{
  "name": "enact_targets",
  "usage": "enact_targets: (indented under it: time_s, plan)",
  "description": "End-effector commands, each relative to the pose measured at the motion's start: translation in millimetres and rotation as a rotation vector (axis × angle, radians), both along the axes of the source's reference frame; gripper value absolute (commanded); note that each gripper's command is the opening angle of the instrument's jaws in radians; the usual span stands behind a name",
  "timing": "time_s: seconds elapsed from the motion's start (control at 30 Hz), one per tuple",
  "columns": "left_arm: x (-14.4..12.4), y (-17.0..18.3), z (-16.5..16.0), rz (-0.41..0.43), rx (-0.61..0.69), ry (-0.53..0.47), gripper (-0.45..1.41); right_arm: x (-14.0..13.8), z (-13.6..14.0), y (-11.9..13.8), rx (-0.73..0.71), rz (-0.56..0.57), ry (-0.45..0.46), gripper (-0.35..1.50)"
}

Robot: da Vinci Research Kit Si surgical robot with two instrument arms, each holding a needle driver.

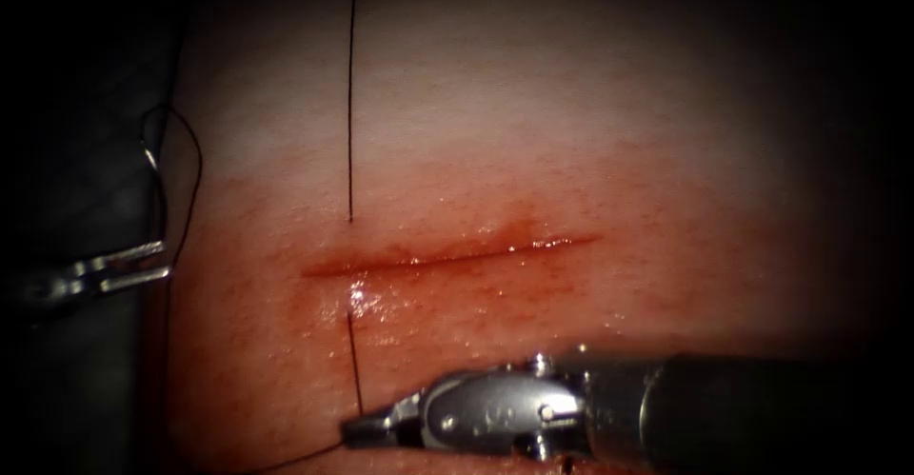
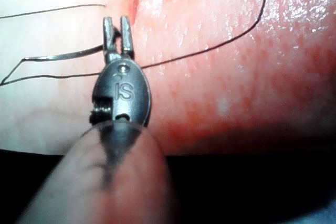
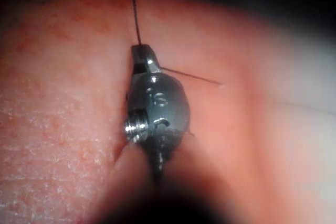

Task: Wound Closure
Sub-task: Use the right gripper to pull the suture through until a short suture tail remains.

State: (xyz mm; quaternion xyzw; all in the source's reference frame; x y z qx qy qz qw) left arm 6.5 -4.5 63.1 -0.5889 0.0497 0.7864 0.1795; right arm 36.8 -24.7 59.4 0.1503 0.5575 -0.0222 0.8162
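Endoscope view: we saw the right gripper pinching the thread below the cut, while the left gripper, off the tissue's left edge, gripped the needle near its end. We judged hard pulling might tear tissue.

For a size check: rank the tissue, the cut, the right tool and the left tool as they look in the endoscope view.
Tissue
Right tool, nearer the camera, so unsure against the cut
Cut
Left tool

Needle off tissue, left of cut; thread stitched across cut.
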Motion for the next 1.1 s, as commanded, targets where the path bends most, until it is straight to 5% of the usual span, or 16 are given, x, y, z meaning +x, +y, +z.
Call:
enact_targets:
  time_s: [0.03,0.17,0.2,0.27,0.3,0.47,0.8,1.0,1.07,1.1]
  plan:
    - [-0.6,-0.1,0.6,0.002,-0.002,-0.004,-0.45,1.4,-0.5,-2.4,0.011,-0.015,0.003,-0.35]
    - [-0.6,-0.2,0.7,0.001,-0.003,-0.003,-0.45,3.6,-2.0,-4.3,0.013,-0.024,0.017,-0.35]
    - [-0.6,-0.2,0.7,0.002,-0.003,-0.003,-0.45,3.8,-2.0,-3.8,0.017,-0.005,0.03,0.07]
    - [-0.5,-0.2,0.7,0.002,-0.003,-0.004,-0.45,3.8,-2.0,-2.8,0.022,0.033,0.054,0.44]
    - [-0.4,-0.1,0.7,0.003,-0.002,-0.005,-0.45,3.5,-1.8,-1.1,0.031,0.067,0.056,0.84]
    - [-0.3,-0.1,0.8,0.005,-0.002,-0.006,-0.45,1.8,-0.7,4.0,-0.012,0.119,0.062,1.11]
    - [-0.2,-0.1,0.8,0.005,-0.003,-0.006,-0.45,0.8,7.1,10.3,-0.073,0.117,0.034,1.06]
    - [-0.2,-0.2,0.9,0.005,-0.004,-0.006,-0.45,2.2,8.8,10.9,-0.095,0.107,0.016,1.03]
    - [-0.2,-0.2,0.9,0.005,-0.004,-0.005,-0.45,2.5,9.1,10.8,-0.096,0.097,0.006,0.78]
    - [-0.2,-0.2,0.9,0.005,-0.004,-0.005,-0.45,2.4,9.1,10.8,-0.094,0.088,0.002,0.29]
